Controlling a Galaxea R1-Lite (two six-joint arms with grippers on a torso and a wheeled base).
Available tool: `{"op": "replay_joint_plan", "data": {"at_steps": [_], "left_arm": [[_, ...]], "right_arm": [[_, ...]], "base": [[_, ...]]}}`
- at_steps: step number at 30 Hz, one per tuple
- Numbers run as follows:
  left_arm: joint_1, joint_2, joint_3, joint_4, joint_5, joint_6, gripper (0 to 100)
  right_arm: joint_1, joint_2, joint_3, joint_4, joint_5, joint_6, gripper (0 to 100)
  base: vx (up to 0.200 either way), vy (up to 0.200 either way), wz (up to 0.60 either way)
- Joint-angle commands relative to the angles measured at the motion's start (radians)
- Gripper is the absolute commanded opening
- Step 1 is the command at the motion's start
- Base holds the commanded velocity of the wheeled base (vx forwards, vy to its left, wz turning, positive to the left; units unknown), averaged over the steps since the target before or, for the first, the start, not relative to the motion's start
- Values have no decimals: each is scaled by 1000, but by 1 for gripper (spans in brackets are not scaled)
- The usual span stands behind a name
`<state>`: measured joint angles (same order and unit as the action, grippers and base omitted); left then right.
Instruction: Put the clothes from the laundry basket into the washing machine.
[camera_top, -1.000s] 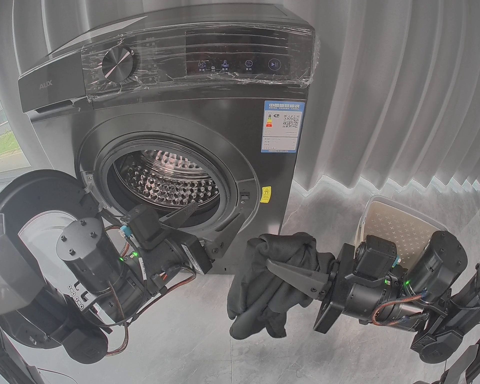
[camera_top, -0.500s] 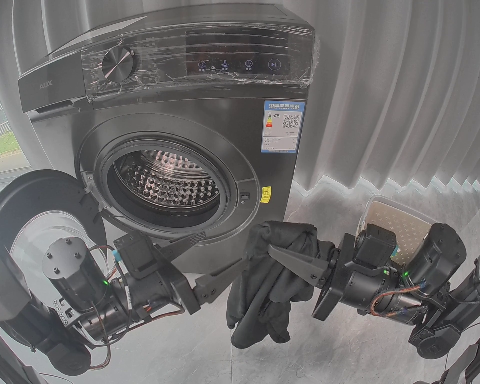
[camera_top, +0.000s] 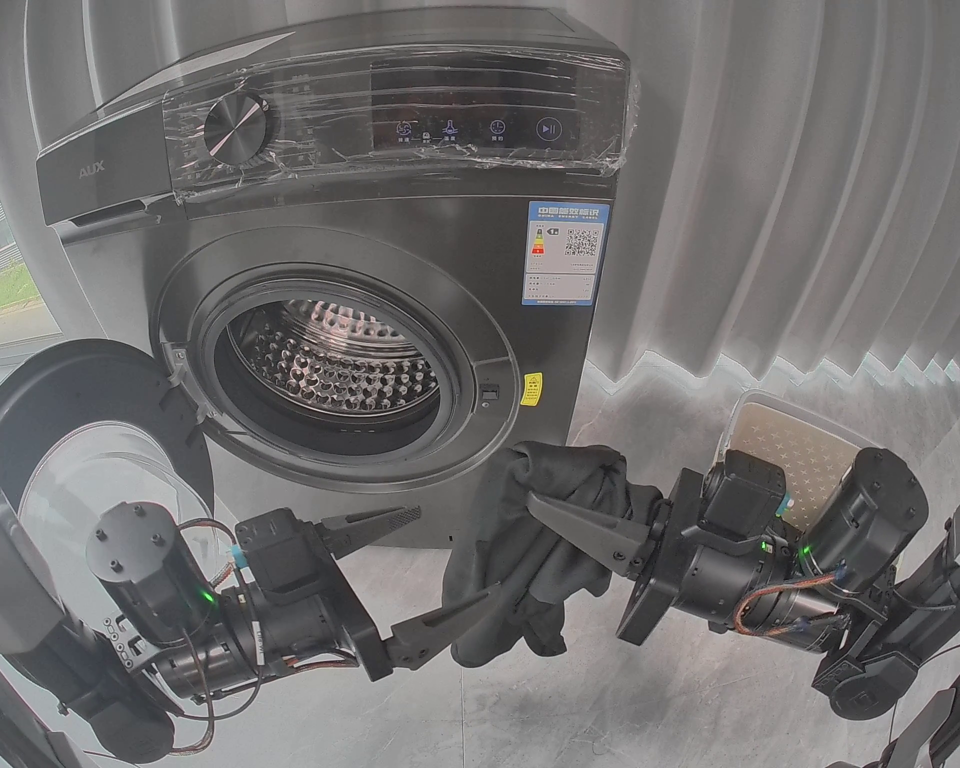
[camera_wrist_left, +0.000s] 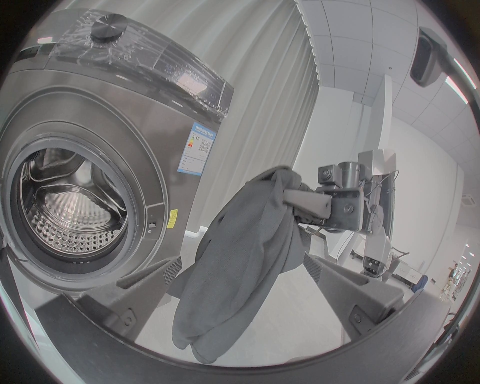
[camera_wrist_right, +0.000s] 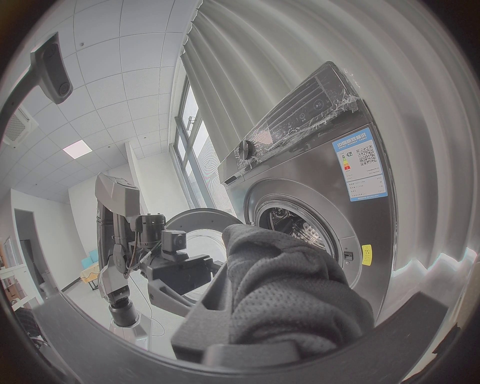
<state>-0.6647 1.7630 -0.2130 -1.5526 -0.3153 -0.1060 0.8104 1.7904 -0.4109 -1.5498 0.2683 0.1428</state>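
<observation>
Right jaws were clamped shut on the dark garment (camera_top: 575, 470), with one black finger (camera_top: 590, 530) lying across its bunched upper part in the head view. The garment hung in the air in front of the lower right corner of the washing machine (camera_top: 400, 230). Its loose end drooped towards the grey floor (camera_top: 560, 710) without reaching it. In the right wrist view the mesh-textured cloth was heaped over the jaws, with the machine's opening beyond it.

Left jaws stood wide open, low and to the left of the garment, pointing towards it. Their upper finger (camera_top: 370, 522) ended in front of the machine's base, below the door opening. The tip of the lower finger (camera_top: 440, 625) reached the garment's lower left edge. It looked to be touching the cloth there, though I could not be sure from the head view. In the left wrist view the garment hung between the two spread fingers and somewhat beyond them.

The machine's round door (camera_top: 80, 420) was swung fully open to the left, and the steel drum (camera_top: 330, 360) showed its perforated wall through the opening. The pale laundry basket (camera_top: 790, 440) stood on the floor to the right of the machine, close against the white curtain (camera_top: 780, 180). The right arm crossed in front of the basket and hid most of its inside.
</observation>
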Motion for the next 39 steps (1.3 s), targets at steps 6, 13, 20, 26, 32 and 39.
{"op": "replay_joint_plan", "data": {"at_steps": [6, 13, 20, 26, 32, 39], "left_arm": [[10, 176, -140, 0, 2, 63, 100], [11, 231, -198, 0, -1, 98, 100], [5, 273, -289, -1, -27, 111, 100], [10, 319, -373, -1, -47, 118, 100], [13, 328, -388, -1, -47, 118, 100], [14, 326, -385, -3, -45, 118, 100]], "right_arm": [[39, 0, 9, 0, 2, 3, 0], [56, 10, 9, -1, 2, 11, 0], [61, 21, 9, -1, 2, 12, 0], [61, 24, 9, -3, -1, 23, 0], [55, 23, 9, -3, -3, 24, 0], [47, 23, 6, -1, -29, 24, 0]], "base": [[0, 0, 0], [0, 0, 0], [0, 0, 0], [0, 0, 0], [0, 0, 0], [0, 0, 0]]}}
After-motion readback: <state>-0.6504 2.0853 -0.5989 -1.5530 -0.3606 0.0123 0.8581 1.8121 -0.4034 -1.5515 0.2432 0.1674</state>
